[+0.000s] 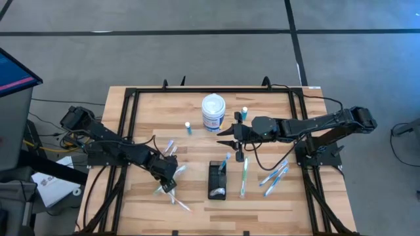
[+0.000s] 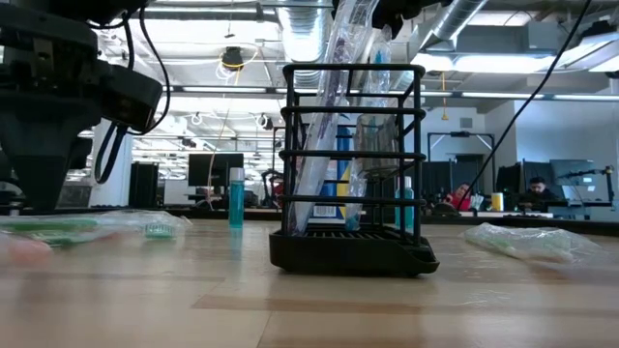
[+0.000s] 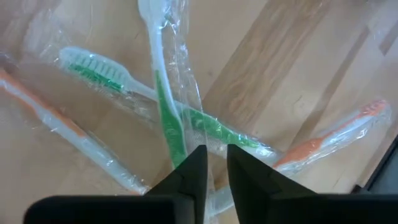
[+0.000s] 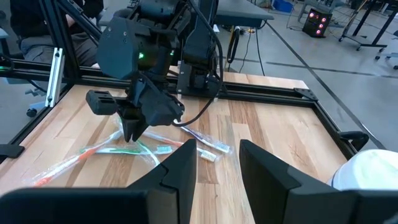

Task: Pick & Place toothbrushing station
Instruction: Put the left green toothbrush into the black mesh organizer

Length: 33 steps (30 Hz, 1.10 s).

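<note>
The toothbrushing station (image 1: 216,180) (image 2: 353,164), a black slotted holder, stands on the table near its front middle, and a wrapped toothbrush (image 2: 334,97) leans in it. Left of it, two wrapped green toothbrushes (image 3: 171,118) lie crossed on the wood between two orange ones (image 3: 50,112). My left gripper (image 1: 169,182) (image 3: 216,165) (image 4: 132,138) points steeply down at their crossing, open by a narrow gap. The clear wrapper shows in that gap. My right gripper (image 1: 226,137) (image 4: 217,158) hangs open and empty above the table, beyond the holder. My left gripper stands over the handle end of one green toothbrush's wrapper (image 3: 214,149), slanting down from above, one finger on either side. Whether the fingers (image 3: 193,171) touch the wrapper, I cannot tell. The toothbrush lies flat on the table.
A white tub (image 1: 213,113) and two small blue bottles (image 1: 188,128) (image 1: 244,113) stand toward the far side. Wrapped toothbrushes lie right of the holder (image 1: 244,177) (image 1: 275,176) and left of the middle (image 1: 170,147). A black frame (image 1: 125,131) rims the table.
</note>
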Tool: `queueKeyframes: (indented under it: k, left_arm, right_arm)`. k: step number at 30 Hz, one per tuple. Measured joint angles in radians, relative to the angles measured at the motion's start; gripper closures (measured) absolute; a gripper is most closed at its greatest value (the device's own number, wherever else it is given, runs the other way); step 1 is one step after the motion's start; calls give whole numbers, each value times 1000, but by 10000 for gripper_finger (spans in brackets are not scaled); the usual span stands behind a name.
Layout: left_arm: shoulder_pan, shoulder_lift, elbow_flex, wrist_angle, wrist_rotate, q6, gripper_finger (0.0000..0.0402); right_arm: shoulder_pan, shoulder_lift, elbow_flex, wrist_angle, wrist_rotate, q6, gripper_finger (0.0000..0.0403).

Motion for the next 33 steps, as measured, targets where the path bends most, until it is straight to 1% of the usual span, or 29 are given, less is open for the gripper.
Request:
queueKeyframes:
  k: [5,10,15,21,28,33]
  left_arm:
    - [0,0,0,-16,-17,0,312]
    - [0,0,0,-27,-21,0,298]
    - [9,-9,0,-27,-20,1,295]
    - [31,-53,0,-31,-23,3,295]
    - [30,-56,0,-84,-32,3,295]
    - [30,-56,0,-83,-39,3,295]
  right_arm:
    - [0,0,0,0,0,0,290]
    - [0,0,0,0,0,0,290]
    - [0,0,0,0,0,0,290]
    - [0,0,0,0,0,0,290]
    - [0,0,0,0,0,0,290]
    - [0,0,0,0,0,0,290]
